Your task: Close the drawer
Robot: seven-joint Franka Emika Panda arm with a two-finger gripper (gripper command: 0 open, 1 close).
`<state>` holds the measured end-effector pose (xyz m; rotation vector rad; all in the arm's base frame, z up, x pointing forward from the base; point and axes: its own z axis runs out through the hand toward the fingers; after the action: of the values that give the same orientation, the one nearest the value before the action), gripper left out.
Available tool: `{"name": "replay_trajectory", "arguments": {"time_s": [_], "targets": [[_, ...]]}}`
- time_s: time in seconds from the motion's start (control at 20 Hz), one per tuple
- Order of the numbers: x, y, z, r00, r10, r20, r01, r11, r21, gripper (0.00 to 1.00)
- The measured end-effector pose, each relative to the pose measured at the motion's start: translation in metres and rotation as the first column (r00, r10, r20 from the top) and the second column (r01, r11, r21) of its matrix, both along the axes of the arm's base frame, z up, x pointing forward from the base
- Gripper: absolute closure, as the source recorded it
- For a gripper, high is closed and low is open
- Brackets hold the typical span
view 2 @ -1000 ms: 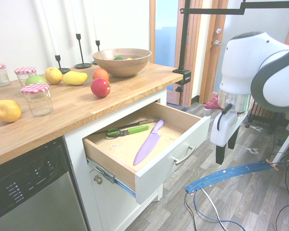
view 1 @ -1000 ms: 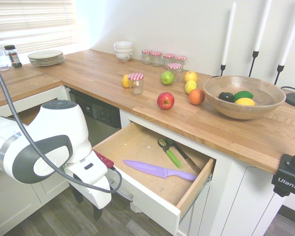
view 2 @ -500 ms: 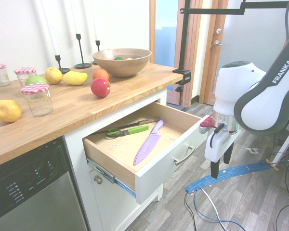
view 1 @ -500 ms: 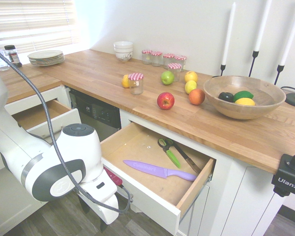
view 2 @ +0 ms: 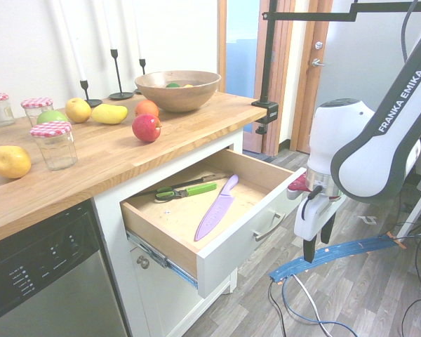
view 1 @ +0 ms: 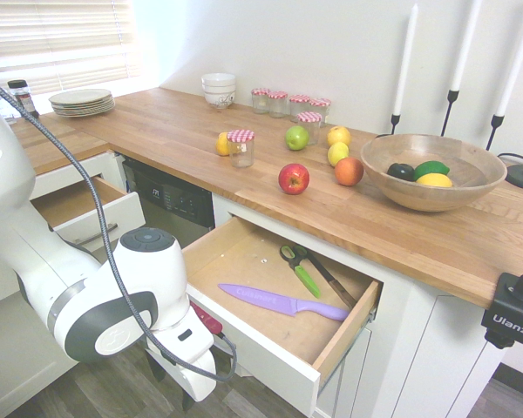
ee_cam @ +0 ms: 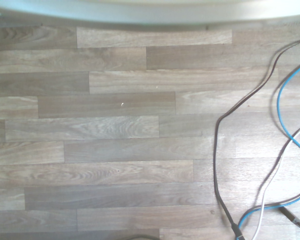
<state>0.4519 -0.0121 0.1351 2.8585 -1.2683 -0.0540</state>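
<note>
The drawer (view 1: 263, 350) stands pulled far out under the wooden counter, its white front (view 2: 244, 240) facing the room and its silver bar handle (view 2: 268, 227) showing in the second exterior view. Inside its light wood box lie a purple knife (view 1: 283, 303) and green-handled scissors (view 1: 298, 266). My gripper (view 2: 318, 240) hangs pointing down at the floor, open and empty, just off the outer face of the drawer front near its handle end. From the first exterior view the gripper (view 1: 172, 383) sits low beside the drawer's front corner, and my arm hides that end of the front. The wrist view shows floor with cables, and a pale edge across the top.
A narrower drawer (view 1: 85, 209) stands open to the left, past the dishwasher (view 1: 167, 202). The counter (view 1: 174, 131) holds fruit, jars, plates and a wooden bowl (view 1: 431, 170). Cables (ee_cam: 250, 150) lie on the wood floor below my gripper.
My arm has come down and swung in toward the drawer front; the gripper now hangs lower and closer to it. The drawer itself has not moved.
</note>
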Motion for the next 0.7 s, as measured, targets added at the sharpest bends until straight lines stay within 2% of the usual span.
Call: {"name": "replay_trajectory", "arguments": {"time_s": [0.7], "targets": [[0.012, 0.000, 0.003, 1.000, -0.006, 0.027, 0.006, 1.000, -0.003, 1.00]]}}
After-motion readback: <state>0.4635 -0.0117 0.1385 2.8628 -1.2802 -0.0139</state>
